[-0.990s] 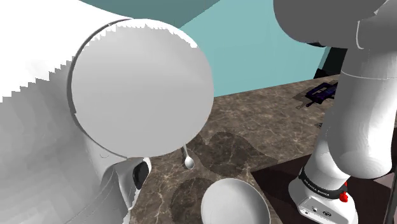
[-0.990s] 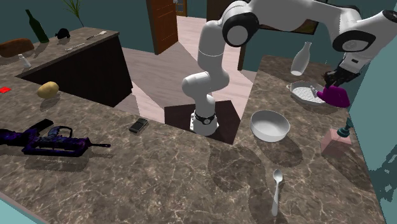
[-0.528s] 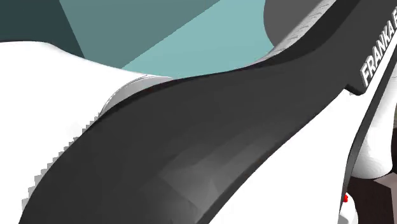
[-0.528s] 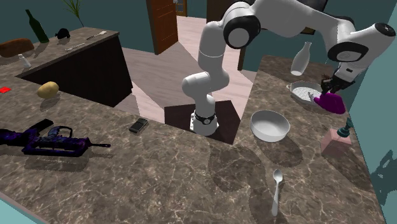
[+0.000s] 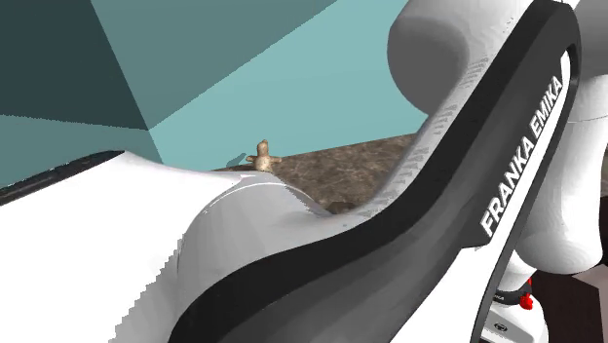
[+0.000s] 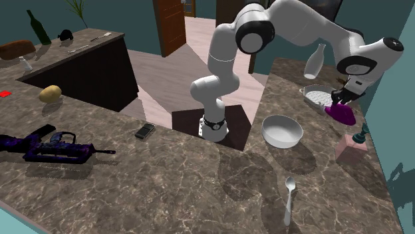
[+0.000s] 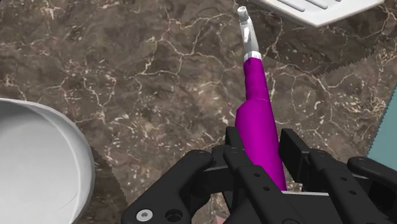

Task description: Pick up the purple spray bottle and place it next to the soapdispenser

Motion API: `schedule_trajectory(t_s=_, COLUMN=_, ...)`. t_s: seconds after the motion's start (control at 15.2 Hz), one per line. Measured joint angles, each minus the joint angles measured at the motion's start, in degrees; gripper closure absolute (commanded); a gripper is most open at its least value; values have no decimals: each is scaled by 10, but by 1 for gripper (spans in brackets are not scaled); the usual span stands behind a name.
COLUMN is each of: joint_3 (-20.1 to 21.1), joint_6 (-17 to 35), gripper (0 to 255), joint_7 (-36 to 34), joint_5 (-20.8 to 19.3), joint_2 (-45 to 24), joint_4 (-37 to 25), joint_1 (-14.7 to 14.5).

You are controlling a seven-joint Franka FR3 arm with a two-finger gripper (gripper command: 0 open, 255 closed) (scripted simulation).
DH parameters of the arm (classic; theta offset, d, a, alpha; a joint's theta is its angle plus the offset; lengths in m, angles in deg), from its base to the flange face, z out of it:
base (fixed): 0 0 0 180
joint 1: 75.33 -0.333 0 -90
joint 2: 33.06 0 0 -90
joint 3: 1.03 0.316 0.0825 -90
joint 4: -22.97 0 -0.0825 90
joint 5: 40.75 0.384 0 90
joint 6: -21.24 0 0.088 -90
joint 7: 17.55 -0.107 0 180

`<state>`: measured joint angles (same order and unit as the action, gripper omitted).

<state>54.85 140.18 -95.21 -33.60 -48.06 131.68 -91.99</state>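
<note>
1. Nearest in the second exterior view, a spoon (image 6: 288,199) lies on the brown marbled worktop (image 6: 199,176), its handle pointing toward the near edge.
2. Toward the near edge on that view's left lies a purple-and-black toy gun (image 6: 50,147). A dark phone (image 6: 145,130) lies further in, close to the inner edge by the arm's stand.
3. A pink soap dispenser (image 6: 351,147) stands by the worktop's edge along the teal wall (image 6: 399,80). A white bowl (image 6: 282,130) sits apart from it, nearer the inner edge by the stand.
4. Just beyond the dispenser, near the same wall-side edge, is the purple spray bottle (image 6: 344,114), directly under the black gripper (image 6: 340,100) of the white arm (image 6: 299,20).
5. In the wrist view the two fingers (image 7: 233,145) are clenched on the bottle's body from both sides. Its pale nozzle (image 7: 247,35) points away from the hand over the marbled surface. Whether the bottle touches the worktop, I cannot tell.
6. An angular white rack (image 6: 319,97) sits just beside the bottle, further from the wall. A tall white flask (image 6: 315,61) stands beyond it, toward the far edge.
7. Farthest off, a potato (image 6: 49,93) lies on the left stretch of worktop, and a dark green wine bottle (image 6: 37,26) stands at the far left corner.
</note>
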Motion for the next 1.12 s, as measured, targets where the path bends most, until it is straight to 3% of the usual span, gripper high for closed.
schedule_trajectory(t_s=1.12, joint_3=-32, joint_6=101, gripper=255, joint_7=-10, joint_5=-49, joint_2=-65, joint_4=54, joint_1=-33)
